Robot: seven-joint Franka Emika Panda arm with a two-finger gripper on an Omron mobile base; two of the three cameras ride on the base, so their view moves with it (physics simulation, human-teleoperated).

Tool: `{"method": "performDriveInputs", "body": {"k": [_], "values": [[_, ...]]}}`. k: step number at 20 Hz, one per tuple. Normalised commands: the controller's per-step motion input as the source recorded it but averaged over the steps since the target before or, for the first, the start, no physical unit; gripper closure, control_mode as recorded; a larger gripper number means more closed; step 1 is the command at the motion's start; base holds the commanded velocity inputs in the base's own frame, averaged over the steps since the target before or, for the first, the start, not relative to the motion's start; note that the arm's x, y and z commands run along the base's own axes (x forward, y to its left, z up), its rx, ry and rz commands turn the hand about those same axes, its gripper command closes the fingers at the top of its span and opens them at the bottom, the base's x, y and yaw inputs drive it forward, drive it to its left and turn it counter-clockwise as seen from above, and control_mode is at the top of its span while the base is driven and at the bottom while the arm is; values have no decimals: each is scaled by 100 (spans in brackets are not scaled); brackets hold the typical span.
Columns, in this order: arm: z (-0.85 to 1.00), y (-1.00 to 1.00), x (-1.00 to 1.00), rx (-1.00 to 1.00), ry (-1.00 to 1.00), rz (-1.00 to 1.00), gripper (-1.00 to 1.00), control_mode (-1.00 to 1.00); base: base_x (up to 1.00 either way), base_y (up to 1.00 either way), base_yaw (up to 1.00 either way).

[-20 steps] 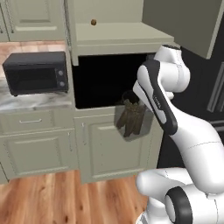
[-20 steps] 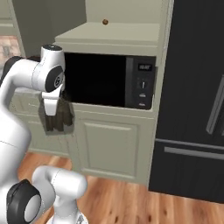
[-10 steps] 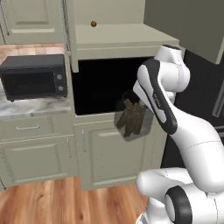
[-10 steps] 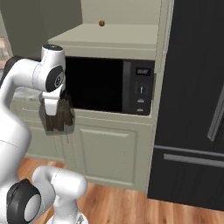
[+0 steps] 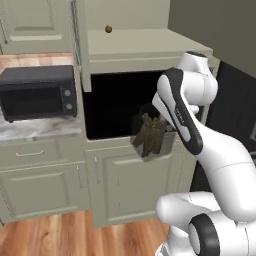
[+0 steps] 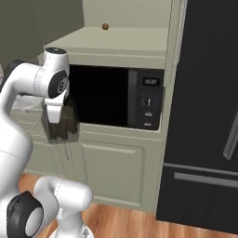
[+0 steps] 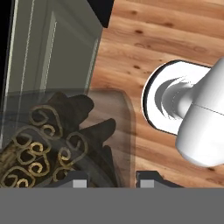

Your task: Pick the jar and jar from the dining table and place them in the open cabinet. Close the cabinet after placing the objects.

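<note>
Jar (image 5: pixel 151 134): clear glass, brown sticks upright inside, hanging just in front of the dark built-in microwave, at its lower right corner.
Hand (image 6: pixel 59 120): clenched on the jar rim from above.
Axis: jar roughly upright, slightly tilted.
Next move, judged: raise the jar toward the open cabinet above the built-in microwave.

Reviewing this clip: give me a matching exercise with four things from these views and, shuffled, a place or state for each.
Things:
1. jar
2. countertop microwave
3. small brown ball
4. gripper

Places or states:
A. on the marble counter, left of the dark built-in microwave
B. shut on the glass, carrying it
C. on the ledge above the dark built-in microwave
D. hanging under the hand, brown sticks inside

Pairs: 1-D, 2-A, 3-C, 4-B
</note>
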Motion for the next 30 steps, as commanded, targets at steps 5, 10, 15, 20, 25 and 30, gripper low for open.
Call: {"method": "performDriveInputs", "body": {"k": [5,10,15,20,25,30], "values": [[0,0,0,0,0,0,100,100,53,3,0],[0,0,0,0,0,0,100,100,39,5,0],[0,0,0,0,0,0,100,100,17,3,0],[0,0,0,0,0,0,100,100,0,0,0],[12,-4,-5,0,-1,-1,100,-100,0,0,0],[40,-21,-6,0,-4,-1,100,-100,0,0,0]]}}
